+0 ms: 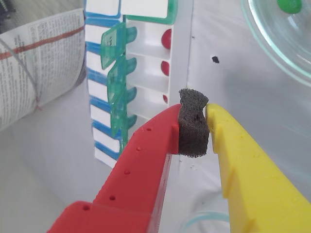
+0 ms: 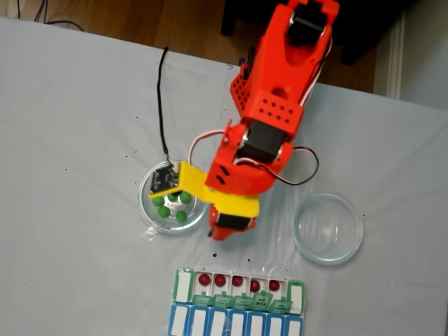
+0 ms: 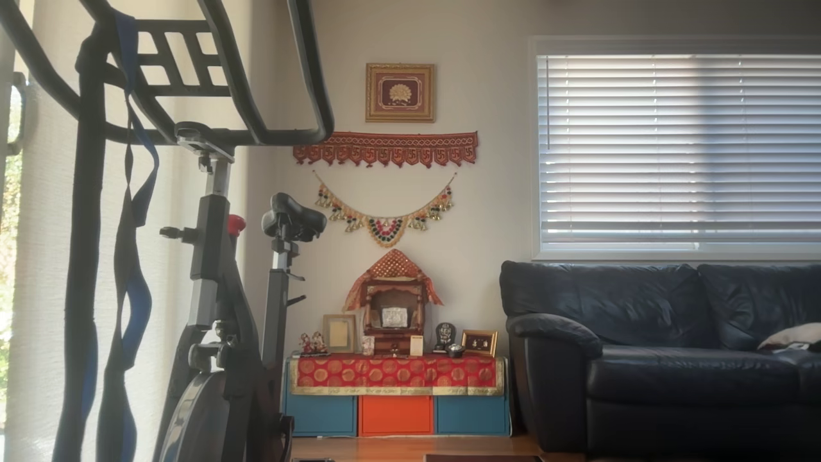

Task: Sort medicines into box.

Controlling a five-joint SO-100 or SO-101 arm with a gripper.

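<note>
In the wrist view my gripper (image 1: 206,114) is shut, its red and yellow fingers pressed together on the dark foam pad (image 1: 193,128) at the tip, with no ball showing between them. It hangs over the white cloth just right of the box (image 1: 146,48), whose green lids (image 1: 116,73) stand open. Three dark red medicines (image 1: 165,68) show in its compartments. In the fixed view the box (image 2: 183,287) holds several red medicines (image 2: 220,281) in a row. Several green medicines (image 2: 181,217) lie in the left glass dish (image 2: 145,203), partly under the arm (image 2: 241,175).
An empty glass dish (image 2: 327,227) stands right of the arm. A blue-and-white organiser row (image 2: 234,323) lies against the box's near side. A printed paper (image 1: 39,63) lies beyond the organisers in the wrist view. Small black specks (image 1: 215,59) dot the white cloth.
</note>
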